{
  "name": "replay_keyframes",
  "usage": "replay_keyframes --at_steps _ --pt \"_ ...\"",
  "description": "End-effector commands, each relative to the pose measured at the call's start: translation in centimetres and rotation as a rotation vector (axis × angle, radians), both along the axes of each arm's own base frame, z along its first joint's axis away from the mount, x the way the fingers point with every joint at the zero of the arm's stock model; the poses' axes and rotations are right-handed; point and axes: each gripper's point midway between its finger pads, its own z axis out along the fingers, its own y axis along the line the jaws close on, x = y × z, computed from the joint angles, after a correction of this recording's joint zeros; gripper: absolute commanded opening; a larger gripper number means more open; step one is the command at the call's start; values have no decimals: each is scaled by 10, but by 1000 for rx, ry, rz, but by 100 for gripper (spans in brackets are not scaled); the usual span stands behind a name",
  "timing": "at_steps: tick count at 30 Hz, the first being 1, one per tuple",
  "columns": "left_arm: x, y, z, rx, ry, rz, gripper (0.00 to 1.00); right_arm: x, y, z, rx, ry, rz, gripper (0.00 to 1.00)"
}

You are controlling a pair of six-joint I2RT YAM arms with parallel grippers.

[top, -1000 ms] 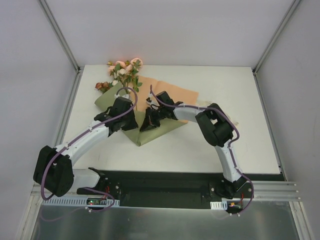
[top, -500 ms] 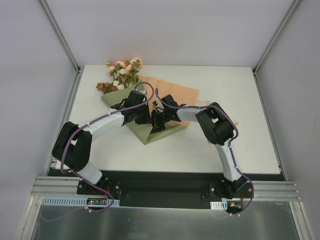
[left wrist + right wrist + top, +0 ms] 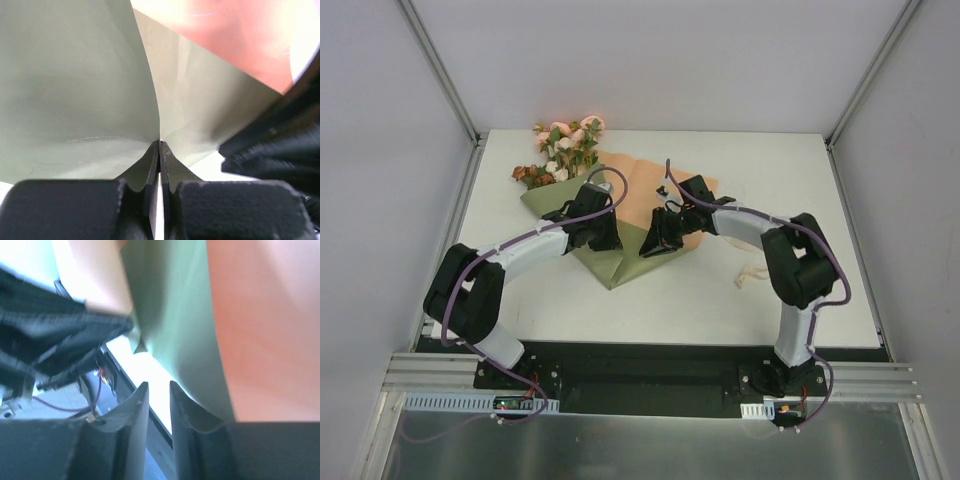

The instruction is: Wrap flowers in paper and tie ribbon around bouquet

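I have the left end effector (image 3: 160, 146) clenched on the paper (image 3: 75, 90) fold. The right end effector (image 3: 159, 390), parted and empty, is nearer the loose orange side, just beside it.

From above, the light is bright, even and diffuse. The white table (image 3: 750, 290) sits near overexposure, and the arms (image 3: 525, 255) throw only faint, soft-edged shadows. That frame is sharp throughout. In the left wrist view the paper (image 3: 75, 90) lies too close to the lens to look crisp, and the upper right corner burns out to pink-white glare. The right wrist view is smeared by blur — a blown-out white strip runs through its middle.
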Motion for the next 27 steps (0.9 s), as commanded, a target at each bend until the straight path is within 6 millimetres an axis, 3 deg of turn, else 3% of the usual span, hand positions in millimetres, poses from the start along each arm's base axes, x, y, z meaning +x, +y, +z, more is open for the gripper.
replay_keyframes --at_steps 1,4,6,8,10,12,18,27 --pt "6 -2 20 -14 -74 8 0 -39 -29 34 -28 -110 113 30" --pt "6 -5 22 -25 -72 -1 0 -64 -47 20 -69 -73 131 29" --pt "7 -7 25 -34 -73 -3 0 -69 -49 20 -67 -93 126 27" --pt "7 -7 26 -39 -73 -5 0 -76 -49 9 -68 -62 113 15" --pt "6 -7 26 -40 -73 -6 0 -70 -42 1 -64 -74 106 5" --pt "5 -7 27 -44 -74 -9 0 -55 -31 -6 -53 -80 87 1" --pt "0 -9 28 -62 -65 -21 0 -15 -3 -3 -24 -97 55 0" --pt "9 -18 29 -78 -57 -25 0 10 6 -28 -47 -40 -1 0"
